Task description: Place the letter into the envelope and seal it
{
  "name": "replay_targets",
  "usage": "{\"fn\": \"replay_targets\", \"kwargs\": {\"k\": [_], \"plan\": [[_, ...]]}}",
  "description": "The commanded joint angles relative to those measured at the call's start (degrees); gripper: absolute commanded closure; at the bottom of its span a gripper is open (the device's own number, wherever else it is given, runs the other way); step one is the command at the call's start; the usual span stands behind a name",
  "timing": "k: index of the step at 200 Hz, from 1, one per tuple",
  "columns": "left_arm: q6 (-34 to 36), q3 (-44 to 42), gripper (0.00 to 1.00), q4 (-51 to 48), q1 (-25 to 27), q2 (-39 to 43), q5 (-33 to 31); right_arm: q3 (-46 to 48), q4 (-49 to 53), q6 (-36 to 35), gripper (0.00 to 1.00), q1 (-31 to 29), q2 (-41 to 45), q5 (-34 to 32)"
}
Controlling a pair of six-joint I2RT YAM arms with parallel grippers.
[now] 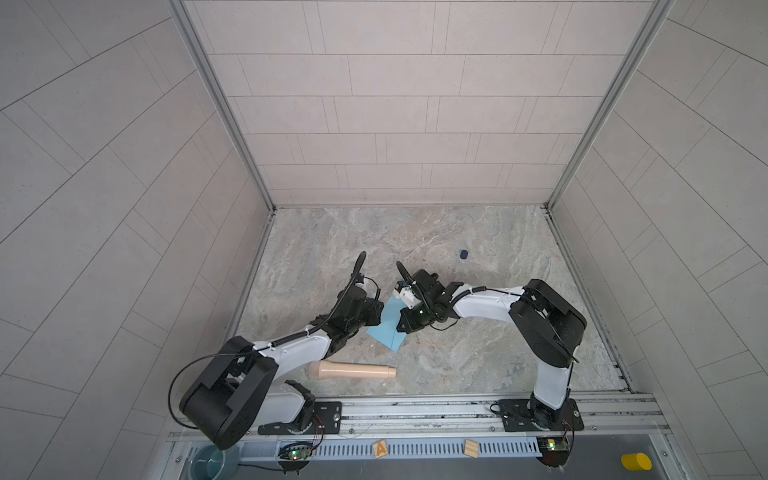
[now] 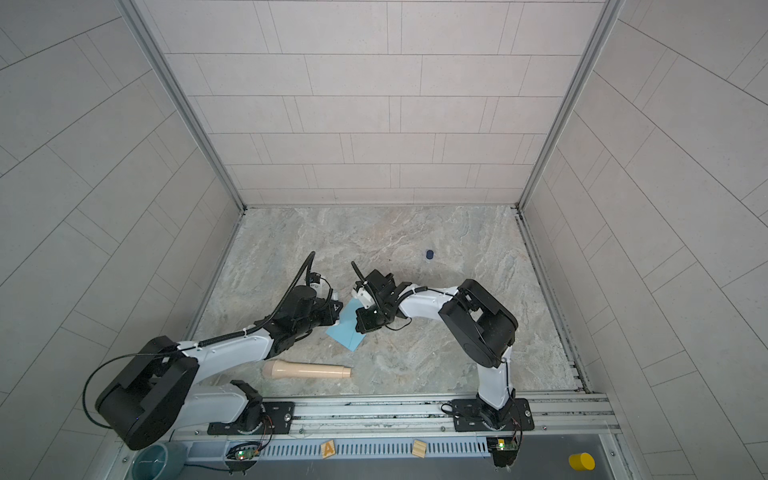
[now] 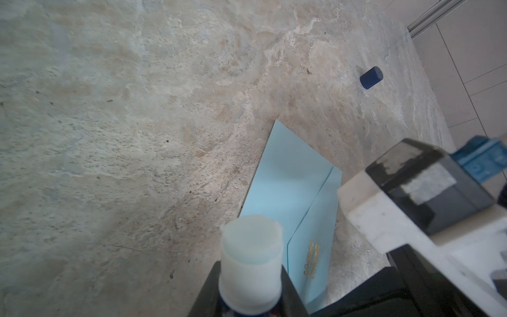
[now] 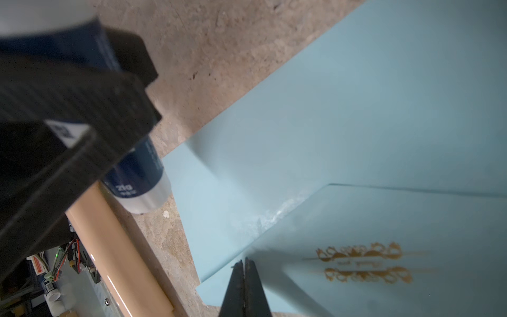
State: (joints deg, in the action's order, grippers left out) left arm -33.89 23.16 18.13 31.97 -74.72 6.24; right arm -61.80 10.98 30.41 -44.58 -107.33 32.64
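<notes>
Lying nearest the rail, a smooth beige cylinder [image 1: 353, 370] with one thicker end is seen on the mottled, stone-patterned table [image 1: 478, 345]. Just beyond it, the flat light blue paper envelope [image 1: 388, 330] is spread on the table between both grippers. A round glue stick [image 3: 251, 260], its waxy white tip bare, is clamped in the left gripper [image 3: 247, 296]. The right gripper [image 4: 243, 270] is fully closed, empty, its thin black tips set against the pointed flap [image 4: 384, 233] beside an ornate gold mark [image 4: 362, 263]. Farther off, a small dark blue cap [image 1: 464, 254] is seen.
</notes>
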Motion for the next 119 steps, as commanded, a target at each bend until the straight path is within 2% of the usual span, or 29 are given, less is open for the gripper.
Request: {"fn": "replay_targets", "kwargs": {"k": [1, 119], "plan": [[-0.7, -0.5, 1.0, 0.2, 0.4, -0.6, 0.3, -1.6, 0.2, -0.3, 1.0, -0.3, -1.7, -0.8], [-3.2, -0.5, 1.0, 0.8, 1.5, -5.1, 0.1, -2.1, -0.2, 0.4, 1.0, -0.2, -4.6, -1.9]]}}
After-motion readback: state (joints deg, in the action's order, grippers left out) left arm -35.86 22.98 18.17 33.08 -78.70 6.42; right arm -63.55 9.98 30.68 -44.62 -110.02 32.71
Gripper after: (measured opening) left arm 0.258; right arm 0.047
